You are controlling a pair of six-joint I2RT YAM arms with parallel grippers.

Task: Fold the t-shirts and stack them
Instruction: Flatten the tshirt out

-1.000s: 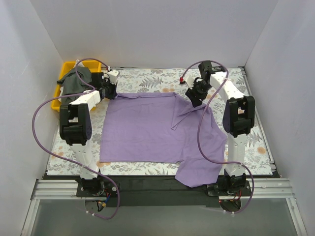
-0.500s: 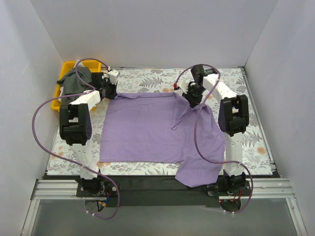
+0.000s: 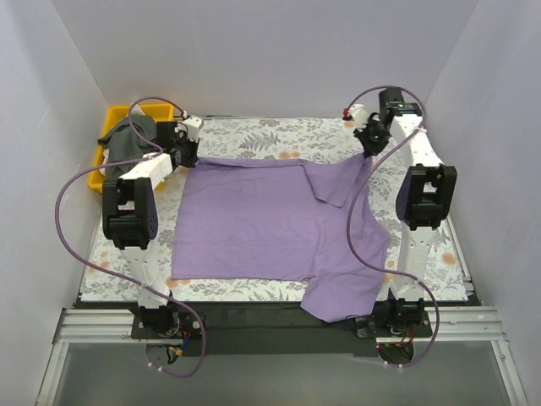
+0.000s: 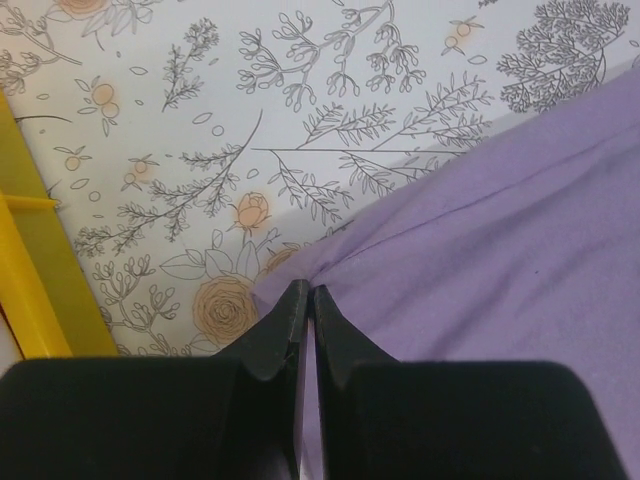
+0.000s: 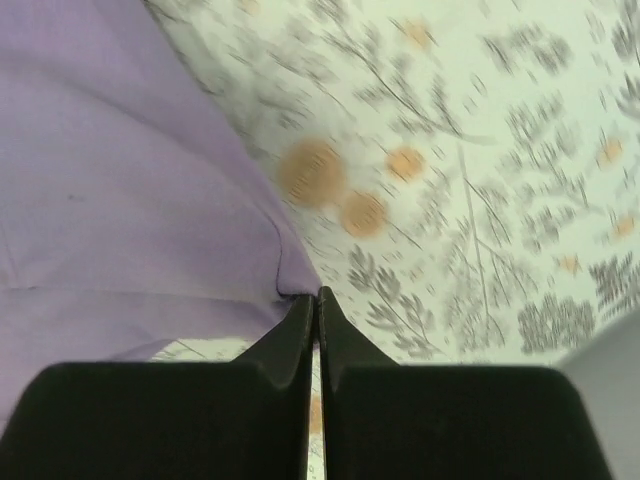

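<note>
A lilac-purple t-shirt (image 3: 254, 220) lies spread across the flowered table, with one part hanging over the near edge at the right. My left gripper (image 3: 188, 157) is shut on its far left corner, and the left wrist view shows the cloth (image 4: 500, 230) pinched at the left gripper's tips (image 4: 305, 291). My right gripper (image 3: 368, 145) is shut on the shirt's far right part and holds it lifted at the back right. In the right wrist view the cloth's edge (image 5: 120, 180) meets that gripper (image 5: 313, 296). A dark grey-green t-shirt (image 3: 128, 139) lies bunched in the tray.
The yellow plastic tray (image 3: 111, 117) stands at the far left corner, and its rim (image 4: 30, 270) shows beside my left gripper. White walls close in the table (image 3: 254, 131) on three sides. Purple cables loop from both arms.
My right gripper has shut on the shirt's folded-in right part and carried it back and to the right, drawing the cloth outward. The left arm has not moved.
</note>
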